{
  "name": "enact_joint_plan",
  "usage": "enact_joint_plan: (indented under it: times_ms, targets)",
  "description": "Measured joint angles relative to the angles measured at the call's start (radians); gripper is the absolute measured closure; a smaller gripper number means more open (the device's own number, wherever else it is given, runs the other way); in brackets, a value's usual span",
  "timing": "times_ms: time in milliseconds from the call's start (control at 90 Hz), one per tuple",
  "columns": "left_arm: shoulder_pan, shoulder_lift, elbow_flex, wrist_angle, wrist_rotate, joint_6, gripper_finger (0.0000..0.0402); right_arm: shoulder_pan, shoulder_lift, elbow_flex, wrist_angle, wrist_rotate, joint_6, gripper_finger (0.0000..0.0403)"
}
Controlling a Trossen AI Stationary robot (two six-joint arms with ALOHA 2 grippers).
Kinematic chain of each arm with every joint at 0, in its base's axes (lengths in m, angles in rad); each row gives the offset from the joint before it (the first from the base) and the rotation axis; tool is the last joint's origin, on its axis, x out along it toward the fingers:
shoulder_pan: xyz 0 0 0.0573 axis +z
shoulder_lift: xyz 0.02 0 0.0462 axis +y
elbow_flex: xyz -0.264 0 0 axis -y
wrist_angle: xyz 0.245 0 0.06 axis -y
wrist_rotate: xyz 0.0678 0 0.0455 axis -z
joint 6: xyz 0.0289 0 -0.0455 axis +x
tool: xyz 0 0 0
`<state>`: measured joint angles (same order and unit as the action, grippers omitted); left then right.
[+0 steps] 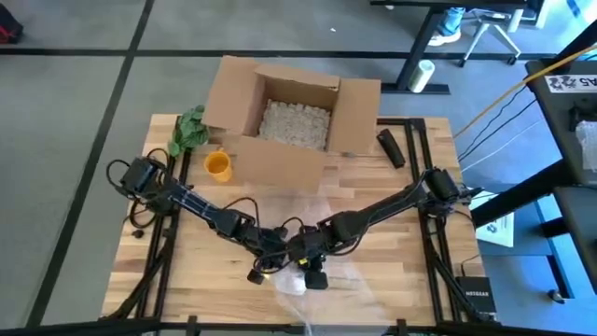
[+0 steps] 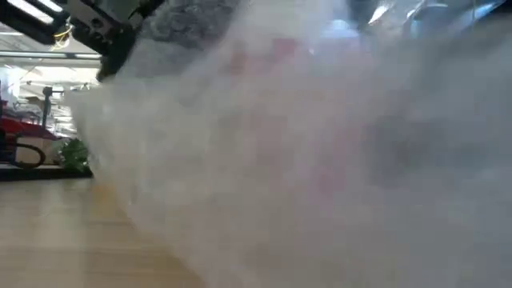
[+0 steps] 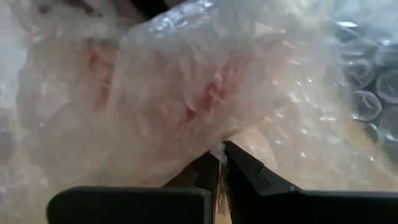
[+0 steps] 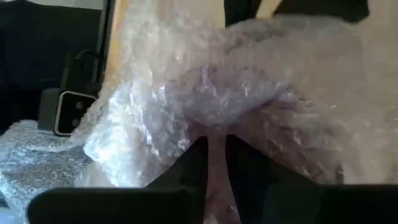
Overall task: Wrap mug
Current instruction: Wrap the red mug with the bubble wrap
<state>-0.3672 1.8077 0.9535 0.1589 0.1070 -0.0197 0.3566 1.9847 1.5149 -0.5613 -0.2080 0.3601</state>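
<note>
Two hands, left hand (image 3: 220, 163) and right hand (image 4: 216, 163), each clamp one bubble wrap sheet (image 3: 186, 93) near one yellow mug (image 1: 217, 165).

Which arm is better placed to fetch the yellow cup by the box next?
Left, probably. The cup stands on the left arm's side of the table. However, both the left end effector and the right end effector are pinching the bubble wrap, so it must release first.

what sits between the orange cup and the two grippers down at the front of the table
Bare wood tabletop, the left arm and some of the wrap in the high view, between orange cup, left gripper and right gripper at the clear bubble wrap.
</note>
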Motion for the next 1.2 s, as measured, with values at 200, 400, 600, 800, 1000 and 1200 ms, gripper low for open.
enact_joint_plan:
  times_ms: [200,400,600,800,1000,1200]
  targets:
    - [0.036,0.096,-0.002,0.164,-0.005,0.063,0.0401,0.0,0.003,-0.002,-0.073,-0.032,0.021,0.0359]
    - [0.068,0.105,0.0,0.087,0.013,0.071,0.0402,0.005,0.039,0.002,-0.078,-0.066,-0.005,0.0359]
    - [0.041,0.033,-0.002,0.034,0.04,0.081,0.0402,0.011,0.055,0.002,-0.114,-0.071,-0.006,0.0359]
    - [0.008,-0.085,0.002,0.017,0.044,0.101,0.0402,0.014,0.058,0.0,-0.114,-0.055,0.002,0.0359]
    - [-0.028,-0.174,-0.001,-0.035,0.033,0.116,0.0402,0.015,0.06,-0.002,-0.114,-0.025,0.002,0.0359]
    - [-0.061,-0.2,-0.001,-0.114,0.008,0.08,0.0402,0.015,0.061,-0.003,-0.113,-0.019,0.001,0.0359]
